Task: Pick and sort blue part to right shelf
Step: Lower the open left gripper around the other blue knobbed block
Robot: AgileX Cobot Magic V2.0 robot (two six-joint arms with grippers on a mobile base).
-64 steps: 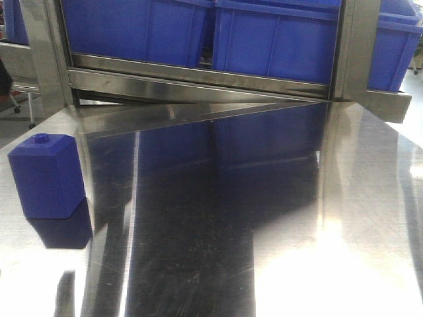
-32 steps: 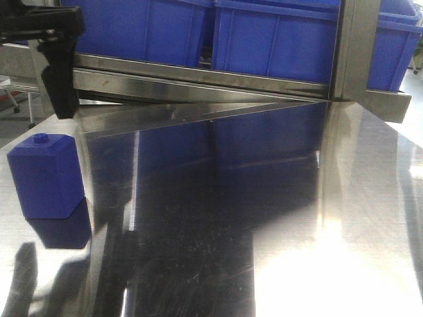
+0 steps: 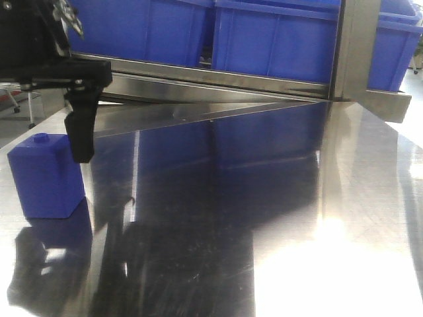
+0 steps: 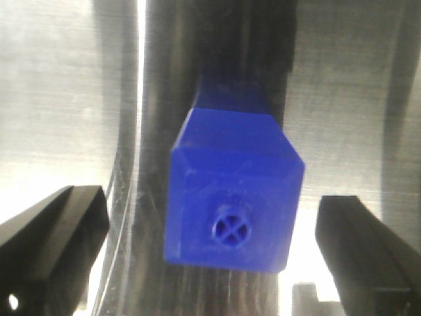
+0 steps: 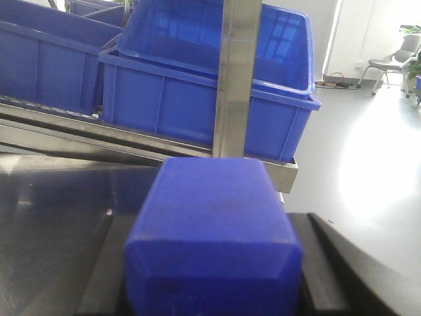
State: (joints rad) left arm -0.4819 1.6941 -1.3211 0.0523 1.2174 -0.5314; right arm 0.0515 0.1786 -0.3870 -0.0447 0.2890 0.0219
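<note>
**Blue part in the right gripper; left gripper open over a second block**

The blue part (image 5: 214,250) fills the lower centre of the right wrist view. It shows a square body with bevelled edges towards the camera, and its cap end is out of sight. The right gripper (image 5: 212,224) is clamped on it, with a dark finger (image 5: 329,263) lying against each side. Its underside is hidden, so contact with the steel table (image 3: 297,218) cannot be judged. Directly beyond it rises a steel upright post (image 5: 235,72). Behind the post, blue bins (image 5: 164,92) sit on the sloping shelf rail (image 3: 198,72).

At the table's left edge stands a squat blue block (image 3: 46,175) with a small round knob on top. The left gripper (image 4: 210,197) hangs over it, spread wide. In the left wrist view the block lies between the two fingers and clear of both. In the front view one black finger (image 3: 82,135) reaches below the block's top, just beside its right edge.
</note>
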